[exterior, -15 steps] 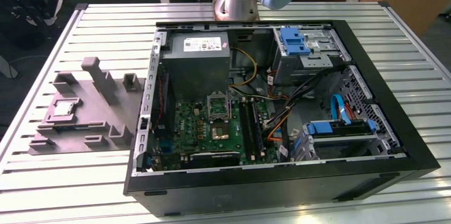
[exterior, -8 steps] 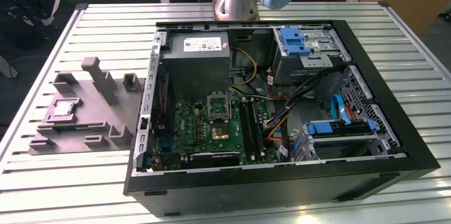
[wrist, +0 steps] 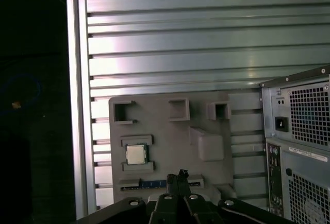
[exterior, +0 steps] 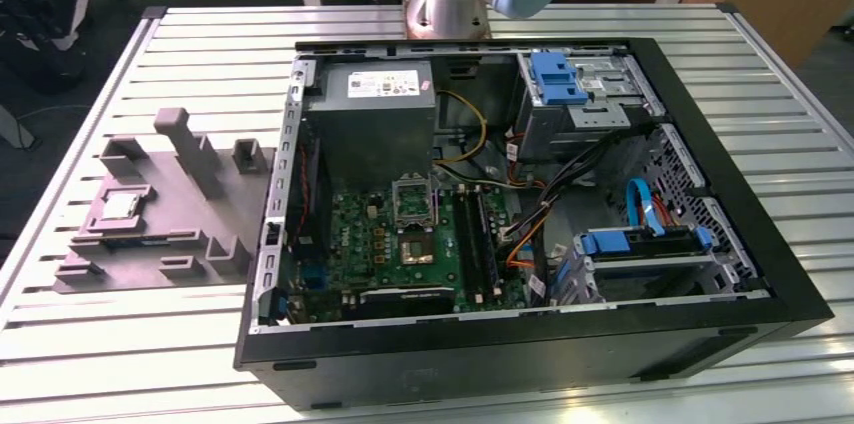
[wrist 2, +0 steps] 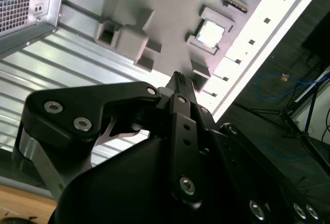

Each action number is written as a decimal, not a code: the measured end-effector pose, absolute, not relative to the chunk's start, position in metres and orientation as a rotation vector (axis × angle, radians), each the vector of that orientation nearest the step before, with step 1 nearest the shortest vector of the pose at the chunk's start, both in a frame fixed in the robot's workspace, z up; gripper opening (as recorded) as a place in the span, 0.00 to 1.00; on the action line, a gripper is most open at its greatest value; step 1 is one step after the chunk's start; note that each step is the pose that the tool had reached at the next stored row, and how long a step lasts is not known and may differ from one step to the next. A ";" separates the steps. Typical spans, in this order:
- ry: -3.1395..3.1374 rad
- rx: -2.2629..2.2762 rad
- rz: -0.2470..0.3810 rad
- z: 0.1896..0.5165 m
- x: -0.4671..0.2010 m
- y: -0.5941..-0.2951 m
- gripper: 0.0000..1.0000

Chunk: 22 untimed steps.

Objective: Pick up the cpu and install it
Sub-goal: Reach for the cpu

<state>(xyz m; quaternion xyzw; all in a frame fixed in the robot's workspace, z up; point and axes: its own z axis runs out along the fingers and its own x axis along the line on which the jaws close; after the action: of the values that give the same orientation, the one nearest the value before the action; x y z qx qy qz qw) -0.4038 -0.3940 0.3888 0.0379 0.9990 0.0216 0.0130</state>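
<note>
Cpu (wrist: 136,154) sits in grey fixture (wrist: 170,131); hand (wrist: 178,175) hovers clear, fingers together.

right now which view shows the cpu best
The first wrist view: the cpu lies nearly square-on, unobstructed, in its grey tray. The second wrist view shows it slanted and glary; the exterior view shows it small, at the exterior view's left.

A slatted metal table (exterior: 147,344) carries two things side by side: a grey moulded holder plate (exterior: 171,212) toward the exterior view's left, and just beside it an open black computer case (exterior: 534,352) lying on its side. The arm's base (exterior: 447,16) stands at the table's far edge.
</note>
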 end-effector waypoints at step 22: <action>3.113 0.118 0.068 0.388 -0.414 -0.394 0.11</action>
<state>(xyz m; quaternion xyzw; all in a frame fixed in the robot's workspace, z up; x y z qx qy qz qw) -0.4141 -0.3939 0.3882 0.0379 0.9990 0.0217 0.0130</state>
